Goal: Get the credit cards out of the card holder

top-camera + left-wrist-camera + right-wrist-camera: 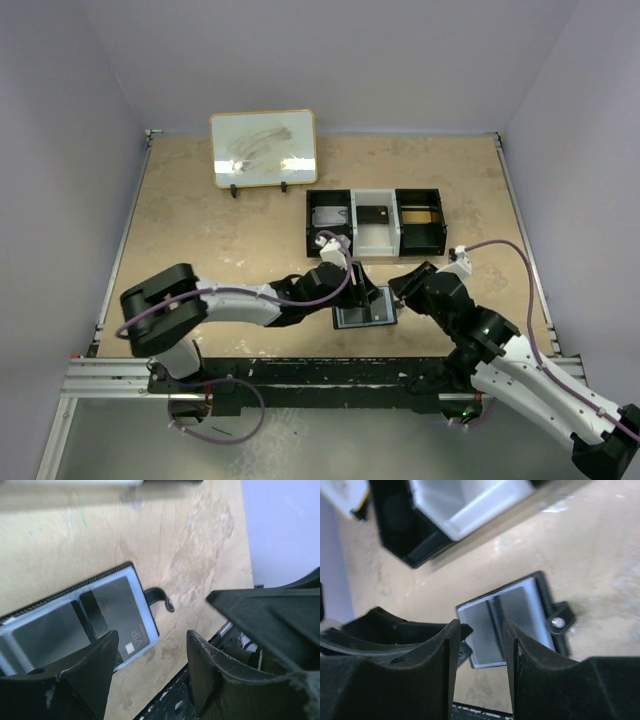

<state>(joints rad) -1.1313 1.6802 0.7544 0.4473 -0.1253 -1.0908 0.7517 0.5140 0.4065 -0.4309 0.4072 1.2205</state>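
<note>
- Top external view is showing the holder (362, 318) lying open on the worktop (220, 240), between the two claws and just in front of the tray (375, 250). Its panels are facing up so the pockets can be reached.
- Left wrist view is showing the left claw (152, 667) hanging released and empty just beside the holder's tab end. A dark card (120, 617) is sitting in the pocket there and is likely its target.
- Right wrist view is showing the right claw (480, 647) hovering over the holder, jaws parted and gripping nothing. It is probably placed to pin the holder while a card is sliding out.
</note>
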